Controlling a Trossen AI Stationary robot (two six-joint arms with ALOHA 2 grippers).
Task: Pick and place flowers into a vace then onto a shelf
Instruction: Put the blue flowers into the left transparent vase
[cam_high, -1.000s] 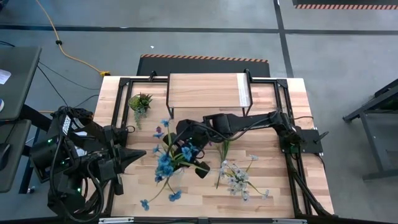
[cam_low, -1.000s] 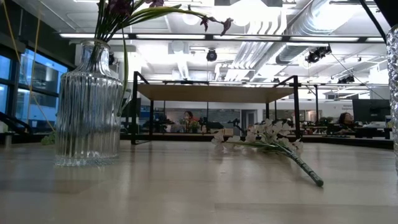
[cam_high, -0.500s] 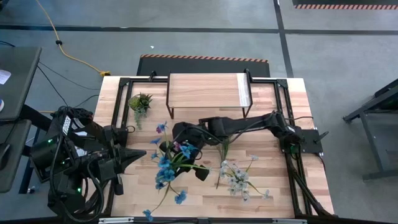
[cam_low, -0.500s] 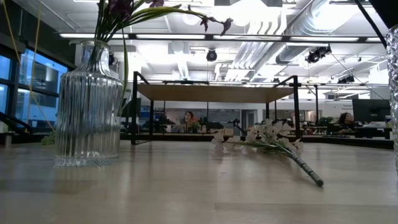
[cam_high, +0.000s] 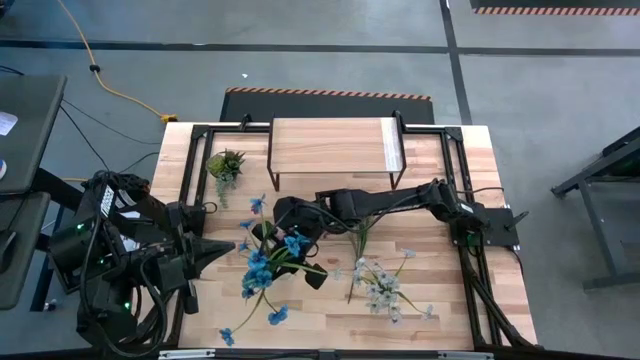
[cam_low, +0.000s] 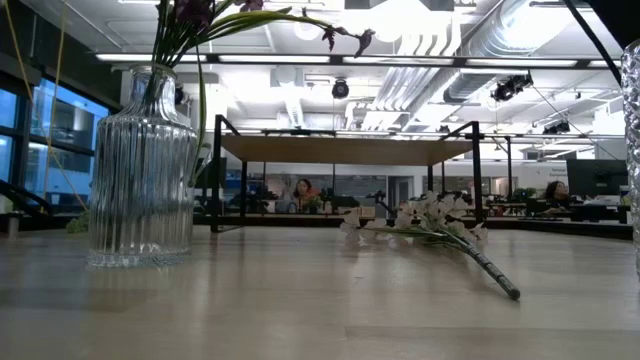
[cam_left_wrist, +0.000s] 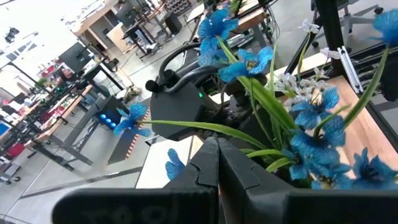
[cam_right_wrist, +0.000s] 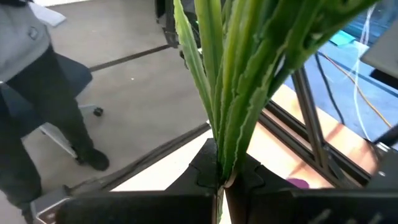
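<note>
Right gripper (cam_high: 292, 226) is pinched on the green stems of the blue spray (cam_high: 262, 268), carried over mid-tabletop. Left gripper (cam_high: 228, 246) waits near the left edge, fingers pressed together on nothing. The vase (cam_low: 141, 165) already holds purple stems; a white spray (cam_high: 381, 286) lies towards the near right corner. The flowers look light, springy and top-heavy, so grip low on the stem.

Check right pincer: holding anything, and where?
Right pincer is shut on the blue flowers, gripping the bundled green stems. Left pincer is shut, empty.
</note>
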